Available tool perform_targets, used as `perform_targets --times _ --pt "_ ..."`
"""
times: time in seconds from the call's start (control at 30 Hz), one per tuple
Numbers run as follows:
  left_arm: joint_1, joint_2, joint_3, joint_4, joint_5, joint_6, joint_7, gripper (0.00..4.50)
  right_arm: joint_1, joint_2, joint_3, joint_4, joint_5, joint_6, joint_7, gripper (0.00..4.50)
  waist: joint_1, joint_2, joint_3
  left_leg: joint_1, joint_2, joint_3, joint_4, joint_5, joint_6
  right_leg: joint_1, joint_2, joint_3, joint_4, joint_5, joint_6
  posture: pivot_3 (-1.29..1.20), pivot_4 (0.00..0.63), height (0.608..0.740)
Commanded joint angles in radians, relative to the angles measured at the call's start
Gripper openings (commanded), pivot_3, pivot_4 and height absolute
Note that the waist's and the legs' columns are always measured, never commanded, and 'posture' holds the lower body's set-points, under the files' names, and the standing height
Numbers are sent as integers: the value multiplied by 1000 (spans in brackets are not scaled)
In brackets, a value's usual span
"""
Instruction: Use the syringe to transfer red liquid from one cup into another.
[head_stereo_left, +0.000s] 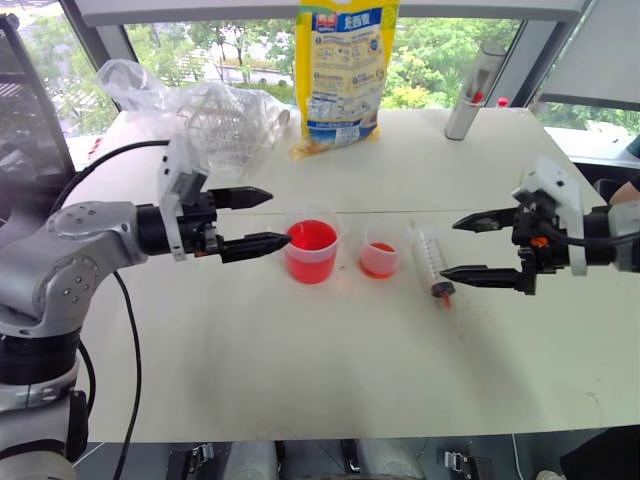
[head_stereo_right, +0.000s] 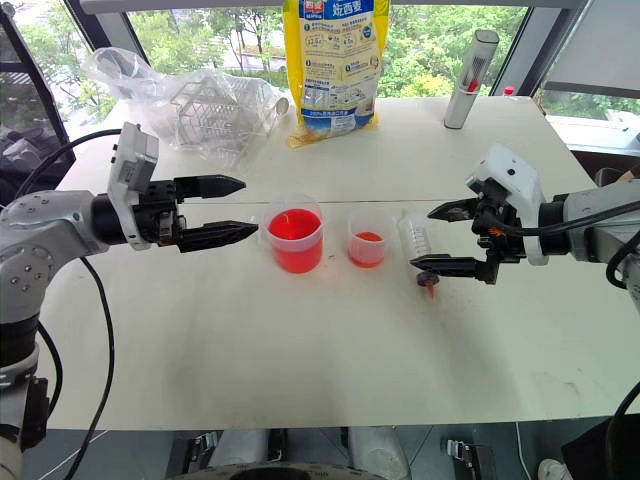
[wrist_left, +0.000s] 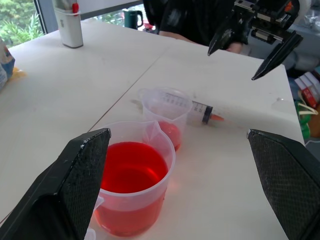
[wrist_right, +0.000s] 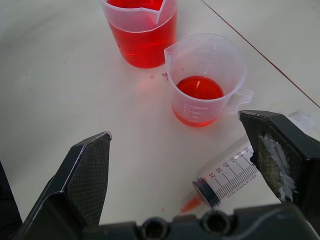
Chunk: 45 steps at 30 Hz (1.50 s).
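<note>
My left gripper (head_stereo_left: 258, 221) and right gripper (head_stereo_left: 468, 247) both hang wide open, empty, flanking the larger clear handled beaker (head_stereo_left: 311, 250), smaller clear cup (head_stereo_left: 379, 251) and clear graduated syringe (head_stereo_left: 431, 262) lying on the white table (head_stereo_left: 300, 360).

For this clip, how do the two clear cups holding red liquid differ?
The larger cup is wider and taller than the smaller cup. The larger cup is well over half full of red liquid, while the smaller cup holds only a shallow layer at its bottom. The larger cup stands nearer the left gripper; the smaller cup stands beside the syringe. Both are clear plastic, upright on the white table, with pouring lips.
</note>
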Motion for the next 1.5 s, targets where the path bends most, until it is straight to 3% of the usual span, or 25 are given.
perform_targets --times 0.03,0.6,0.8,1.1,1.23,1.5 --pt "-17 16 24 -23 -10 -14 -3 4500 -23 -3 -8 1 1 -7 -4 4486 0 0 0 0 0 0 0 0 0 0 0 0 0 0 0 0 150 740" --pt "-26 8 26 -20 -26 -14 14 4500 -39 -9 43 17 -28 33 -47 4486 0 0 0 0 0 0 0 0 0 0 0 0 0 0 0 0 150 740" --pt "-16 11 -3 -27 5 -37 -1 4500 -124 21 123 81 -70 135 -121 4486 -1 0 0 0 0 0 0 0 0 0 0 0 0 0 0 0 150 740" --pt "28 4 -110 -26 170 -200 -58 4500 -393 241 269 332 -156 449 -323 4486 -1 0 0 -1 0 1 0 0 0 -1 0 1 0 0 -1 0 150 740" --pt "43 -24 -107 -31 181 -225 -44 4500 -454 339 334 456 -205 548 -397 4486 0 1 0 -1 0 1 0 0 0 -2 0 1 0 0 -1 0 150 740" --pt "68 -44 -95 -67 174 -217 -17 4500 -513 434 414 622 -253 577 -434 4486 0 1 0 -3 -1 1 1 0 0 -3 1 1 1 0 0 0 150 740"
